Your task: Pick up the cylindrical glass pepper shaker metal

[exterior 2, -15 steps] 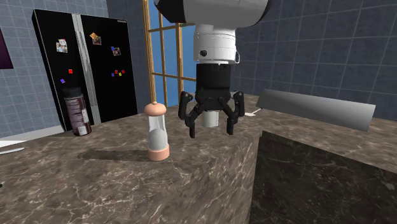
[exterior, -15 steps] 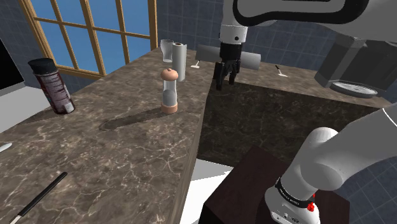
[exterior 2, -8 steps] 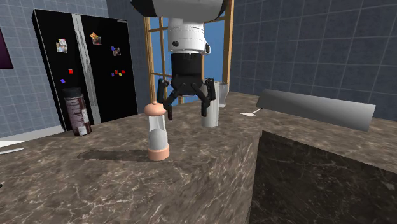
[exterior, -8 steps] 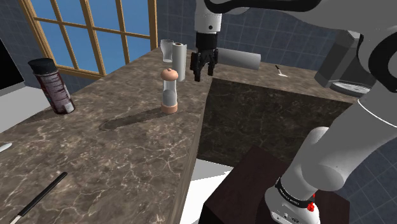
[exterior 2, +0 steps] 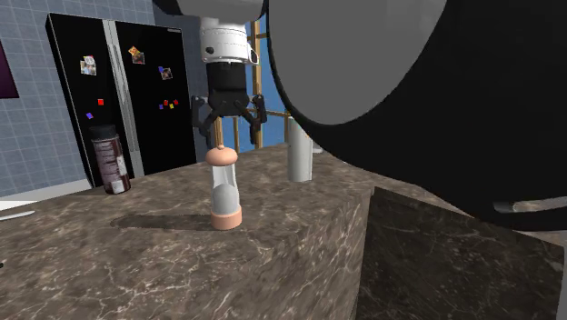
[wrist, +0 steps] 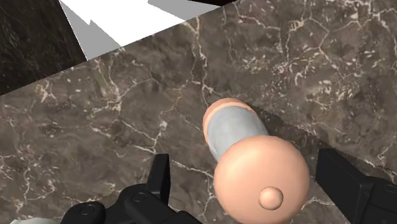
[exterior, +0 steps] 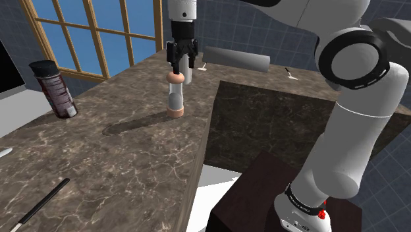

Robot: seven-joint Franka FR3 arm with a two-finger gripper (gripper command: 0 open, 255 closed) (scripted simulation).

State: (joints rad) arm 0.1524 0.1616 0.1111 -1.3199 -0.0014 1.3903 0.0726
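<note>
- Now that the gripper (exterior 2: 229, 135) has shifted to directly above the pepper shaker (exterior: 174, 95), its fingers stand apart.
- The pepper shaker stands upright on the table (exterior: 118, 158), ungrasped; lowering likely follows.
</note>
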